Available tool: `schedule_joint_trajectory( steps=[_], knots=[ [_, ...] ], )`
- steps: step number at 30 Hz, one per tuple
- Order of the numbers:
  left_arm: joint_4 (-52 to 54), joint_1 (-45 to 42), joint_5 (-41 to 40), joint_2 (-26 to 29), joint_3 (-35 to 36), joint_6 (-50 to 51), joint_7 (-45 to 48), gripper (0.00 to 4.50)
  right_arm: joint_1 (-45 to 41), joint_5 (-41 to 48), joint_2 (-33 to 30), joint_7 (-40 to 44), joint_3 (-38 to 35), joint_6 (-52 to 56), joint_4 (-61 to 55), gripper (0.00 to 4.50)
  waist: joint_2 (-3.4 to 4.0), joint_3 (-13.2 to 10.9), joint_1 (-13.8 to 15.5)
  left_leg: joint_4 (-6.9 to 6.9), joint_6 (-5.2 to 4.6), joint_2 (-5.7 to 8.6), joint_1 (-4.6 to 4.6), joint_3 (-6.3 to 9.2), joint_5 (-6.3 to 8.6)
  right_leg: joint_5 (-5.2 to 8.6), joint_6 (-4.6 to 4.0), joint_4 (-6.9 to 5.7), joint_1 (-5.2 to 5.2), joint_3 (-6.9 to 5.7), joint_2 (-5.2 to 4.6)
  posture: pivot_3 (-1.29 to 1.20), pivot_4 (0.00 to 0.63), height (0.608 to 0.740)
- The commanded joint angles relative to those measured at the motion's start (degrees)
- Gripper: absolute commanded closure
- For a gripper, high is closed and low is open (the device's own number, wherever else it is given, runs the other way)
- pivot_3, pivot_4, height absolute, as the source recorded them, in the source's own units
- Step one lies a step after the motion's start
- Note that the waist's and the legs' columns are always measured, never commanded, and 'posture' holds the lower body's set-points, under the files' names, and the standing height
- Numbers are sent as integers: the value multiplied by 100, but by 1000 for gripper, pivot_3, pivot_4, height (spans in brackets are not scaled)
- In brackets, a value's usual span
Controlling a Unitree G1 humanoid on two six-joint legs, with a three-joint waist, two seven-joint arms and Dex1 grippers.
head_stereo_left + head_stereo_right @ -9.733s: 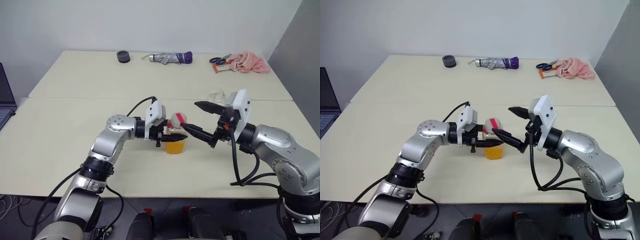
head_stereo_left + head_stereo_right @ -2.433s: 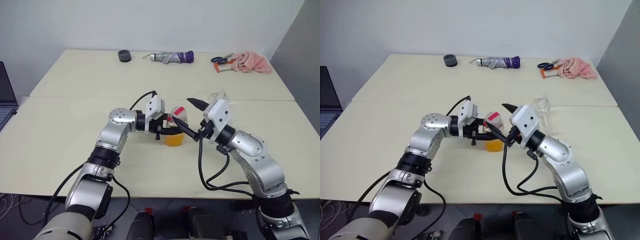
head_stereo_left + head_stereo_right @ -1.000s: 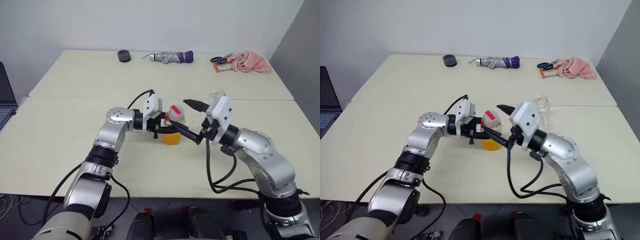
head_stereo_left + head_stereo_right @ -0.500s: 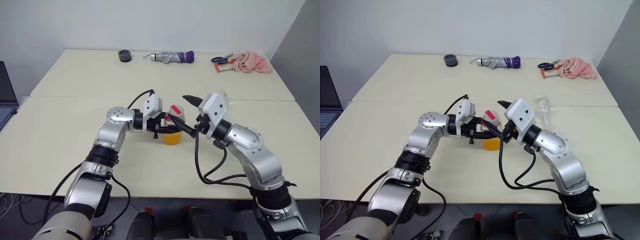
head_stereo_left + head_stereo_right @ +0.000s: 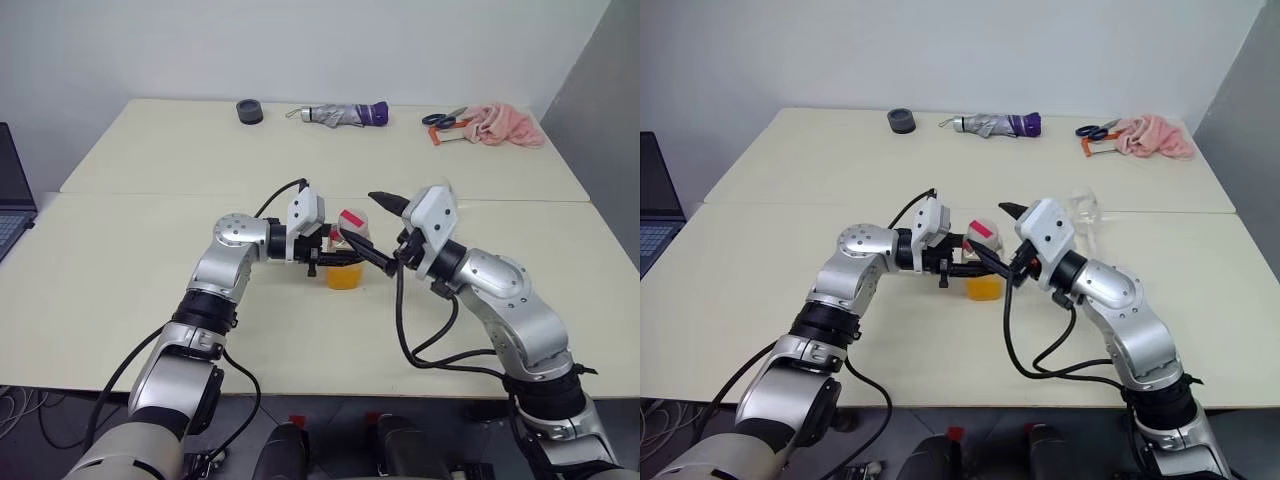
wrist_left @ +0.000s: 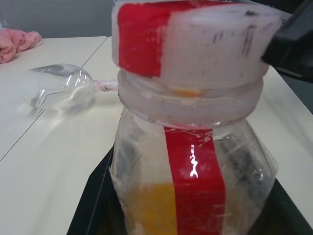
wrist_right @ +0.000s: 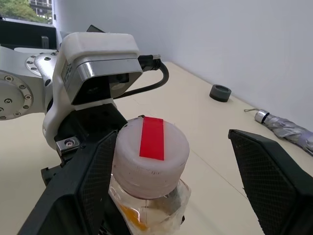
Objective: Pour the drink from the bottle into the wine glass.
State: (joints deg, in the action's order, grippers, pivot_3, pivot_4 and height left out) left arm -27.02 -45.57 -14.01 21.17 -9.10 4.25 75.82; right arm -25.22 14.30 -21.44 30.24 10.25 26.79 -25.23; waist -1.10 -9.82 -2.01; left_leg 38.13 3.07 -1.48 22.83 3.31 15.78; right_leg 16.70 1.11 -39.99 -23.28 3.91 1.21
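At frame centre our left gripper (image 5: pixel 322 257) clamps the bottle (image 5: pixel 347 258); our right gripper (image 7: pixel 173 181), fingers spread, straddles its cap (image 7: pixel 151 154)

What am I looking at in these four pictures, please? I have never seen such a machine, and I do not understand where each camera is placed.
This is a humanoid robot with two arms at a pale table. Two pictures come from cameras in its head, looking down over the arms. The other two come from a camera on each wrist, so they show things very close.

The left gripper is shut on a small clear bottle of orange drink, cap still on. The right gripper is open, one finger on each side of the cap.

The wine glass lies on its side behind the bottle. At the far edge are a folded umbrella, a dark round object, scissors and a pink cloth.
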Motion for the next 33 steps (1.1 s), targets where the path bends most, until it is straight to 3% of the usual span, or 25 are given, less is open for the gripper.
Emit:
schedule_joint_trajectory(
  steps=[1, 33],
  knots=[
    [156, -114, -54, 41, 70, -121, 62, 2713, 49, 34, -87, -34, -278, 18, -182, 639, 0, 0, 0, 0, 0, 0, 0, 0, 0, 0, 0, 0, 0, 0, 0, 0, 150, 740],
    [150, -112, -44, 78, 66, -121, 95, 2713, 133, 387, -189, 98, -380, 114, -371, 639, 0, 0, 0, 0, 0, 0, 0, 0, 0, 0, 0, 0, 0, 0, 0, 0, 150, 740]
  ],
)
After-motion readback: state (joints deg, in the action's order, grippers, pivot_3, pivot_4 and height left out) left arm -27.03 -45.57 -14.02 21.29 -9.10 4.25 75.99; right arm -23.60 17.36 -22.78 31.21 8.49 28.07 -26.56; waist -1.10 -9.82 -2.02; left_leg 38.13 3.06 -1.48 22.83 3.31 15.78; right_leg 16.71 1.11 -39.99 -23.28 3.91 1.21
